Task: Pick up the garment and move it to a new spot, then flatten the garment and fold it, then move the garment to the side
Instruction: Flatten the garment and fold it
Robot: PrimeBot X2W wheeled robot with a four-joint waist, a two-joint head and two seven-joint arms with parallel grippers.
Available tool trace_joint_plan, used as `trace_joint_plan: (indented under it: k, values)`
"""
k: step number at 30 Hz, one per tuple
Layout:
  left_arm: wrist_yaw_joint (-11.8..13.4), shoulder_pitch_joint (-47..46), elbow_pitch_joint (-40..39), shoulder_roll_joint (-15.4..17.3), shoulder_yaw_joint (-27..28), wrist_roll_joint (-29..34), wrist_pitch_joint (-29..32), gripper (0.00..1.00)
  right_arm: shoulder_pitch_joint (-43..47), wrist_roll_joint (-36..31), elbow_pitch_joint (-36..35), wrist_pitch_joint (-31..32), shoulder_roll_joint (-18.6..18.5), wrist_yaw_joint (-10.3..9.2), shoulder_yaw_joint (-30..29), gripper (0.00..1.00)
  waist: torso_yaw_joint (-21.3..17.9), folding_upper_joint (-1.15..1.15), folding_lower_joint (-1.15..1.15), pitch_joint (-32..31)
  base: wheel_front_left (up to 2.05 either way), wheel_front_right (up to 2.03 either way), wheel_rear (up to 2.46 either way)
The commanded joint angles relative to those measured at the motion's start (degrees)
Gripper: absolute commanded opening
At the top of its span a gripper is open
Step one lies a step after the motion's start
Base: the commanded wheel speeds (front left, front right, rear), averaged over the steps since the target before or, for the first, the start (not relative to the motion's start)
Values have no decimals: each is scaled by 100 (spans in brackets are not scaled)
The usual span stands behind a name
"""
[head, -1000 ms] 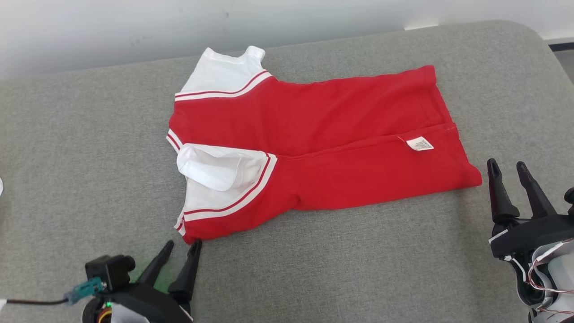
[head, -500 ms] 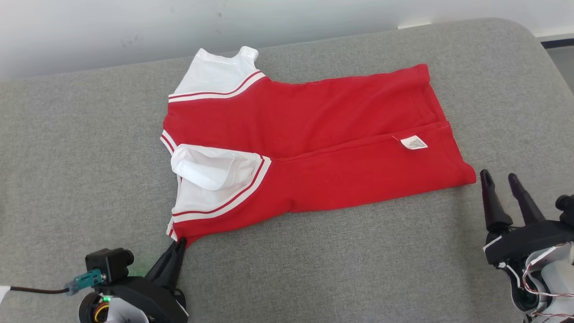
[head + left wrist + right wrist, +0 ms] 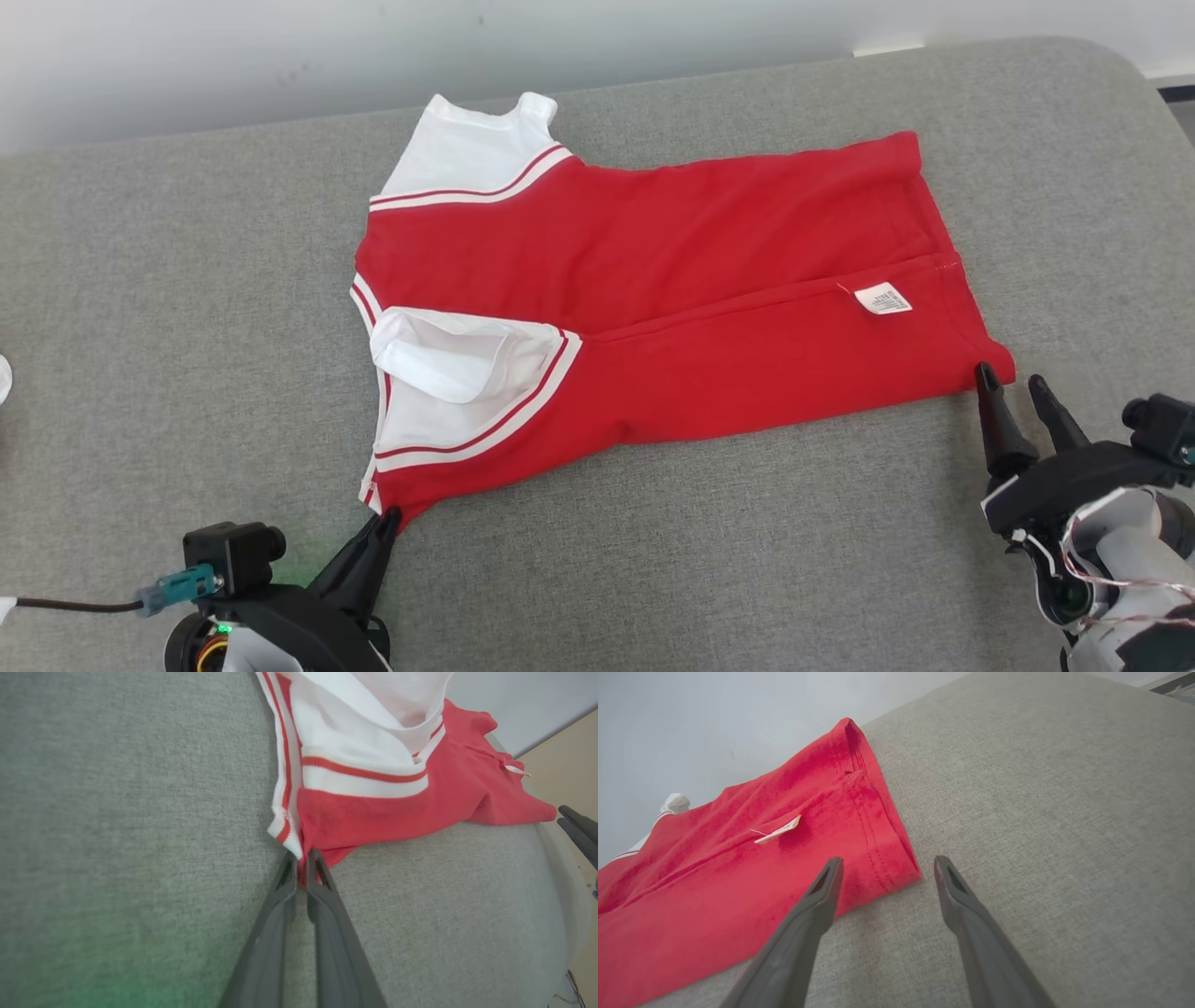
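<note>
Head view: red garment (image 3: 672, 299) with white, red-striped sleeves spread flat across the grey desk (image 3: 140, 280). Left gripper (image 3: 387, 518) at the garment's near sleeve-end corner, pinched tight on the red hem there. Right gripper (image 3: 1010, 381) at the garment's near bottom-hem corner, parted wide, gripping nothing, one fingertip at the cloth edge, the other over bare desk just beside it. White label (image 3: 882, 299) on the garment close to that hem.
</note>
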Motion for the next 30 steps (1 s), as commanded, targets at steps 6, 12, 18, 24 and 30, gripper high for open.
trace_joint_plan:
  k: [6,12,18,24,30]
  values:
    - [49,-73,-100,124,-19,89,90,0,-399,520,434,-22,106,-3,328,100,22,0,0,162,0,0,0]
    - [67,-183,-176,132,-46,117,141,0,-698,979,808,-9,125,-3,737,27,42,0,0,286,0,0,0]
    - [70,-174,-287,138,-42,71,148,0,-797,1183,771,-8,31,-3,951,0,22,0,0,288,0,0,0]
    - [156,206,-663,227,51,-87,128,0,-541,1156,454,-11,-212,-3,978,0,-22,0,0,125,0,0,0]
    - [271,770,-1189,259,120,-340,55,0,-70,1153,56,-11,-562,-3,849,0,22,0,0,-51,0,0,0]
